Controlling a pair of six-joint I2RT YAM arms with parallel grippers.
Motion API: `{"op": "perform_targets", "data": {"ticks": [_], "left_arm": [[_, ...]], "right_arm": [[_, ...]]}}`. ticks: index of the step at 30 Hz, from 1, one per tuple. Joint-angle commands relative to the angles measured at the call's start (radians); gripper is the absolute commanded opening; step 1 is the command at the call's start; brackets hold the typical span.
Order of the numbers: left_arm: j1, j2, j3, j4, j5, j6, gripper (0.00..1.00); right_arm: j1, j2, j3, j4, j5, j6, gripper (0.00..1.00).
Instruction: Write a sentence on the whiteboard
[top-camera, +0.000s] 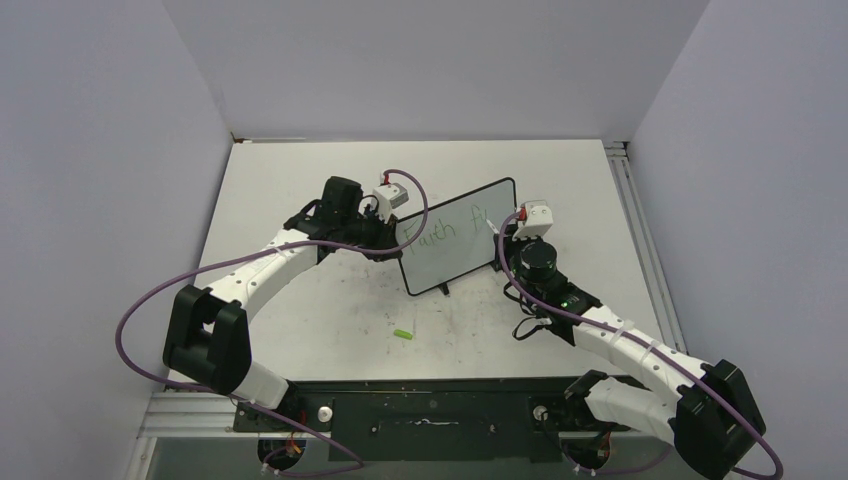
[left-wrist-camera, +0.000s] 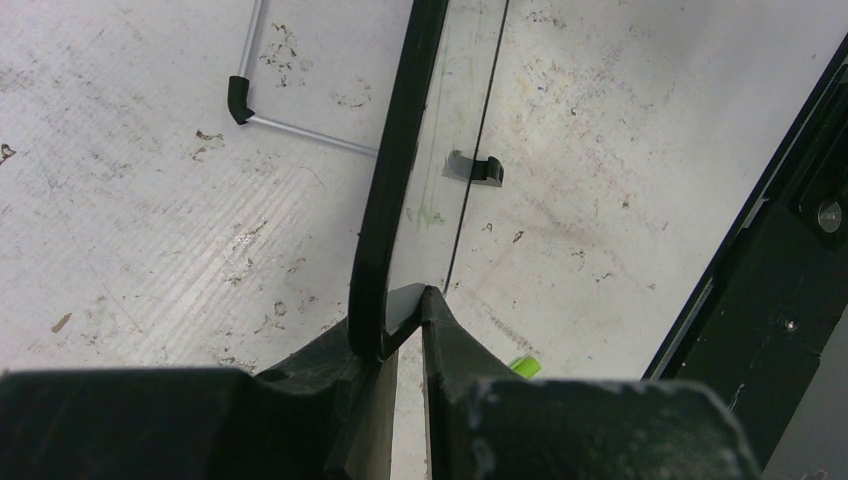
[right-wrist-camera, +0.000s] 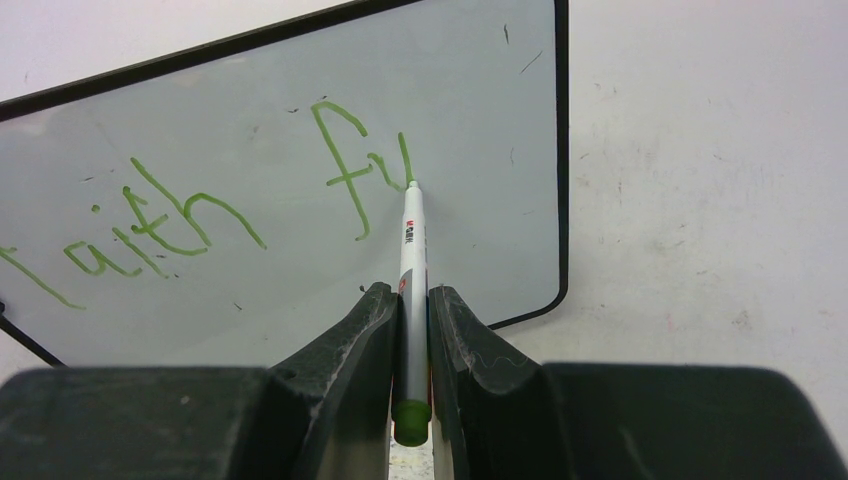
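left claw (left-wrist-camera: 405, 300): clenched on board (left-wrist-camera: 385, 200) edge
right claw (right-wrist-camera: 412, 300): grasping marker (right-wrist-camera: 411, 235), tip touching sentence (right-wrist-camera: 345, 170)
counts: 2 claws, 1 board, 1 marker, 1 green cap (top-camera: 402, 334) on surface (top-camera: 330, 310)

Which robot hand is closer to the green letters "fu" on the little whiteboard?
Right. The right gripper holds a white green-tipped marker with its tip on the green handwritten letters; the left gripper clamps the other end of the black-framed whiteboard.
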Motion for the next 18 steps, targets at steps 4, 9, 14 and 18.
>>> {"op": "perform_targets", "data": {"ticks": [4, 9, 14, 18], "left_arm": [[-0.001, -0.018, 0.026, -0.018, -0.073, 0.067, 0.00], [-0.001, -0.017, 0.024, -0.019, -0.074, 0.067, 0.00], [-0.001, -0.017, 0.025, -0.019, -0.073, 0.067, 0.00], [-0.001, -0.018, 0.025, -0.020, -0.074, 0.067, 0.00]], "right_arm": [[0.008, 0.011, -0.003, 0.031, 0.034, -0.002, 0.05], [0.007, 0.018, -0.003, 0.038, 0.049, -0.006, 0.05], [0.007, 0.021, -0.001, 0.041, 0.061, -0.012, 0.05], [0.007, 0.026, 0.000, 0.042, 0.067, -0.013, 0.05]]}}
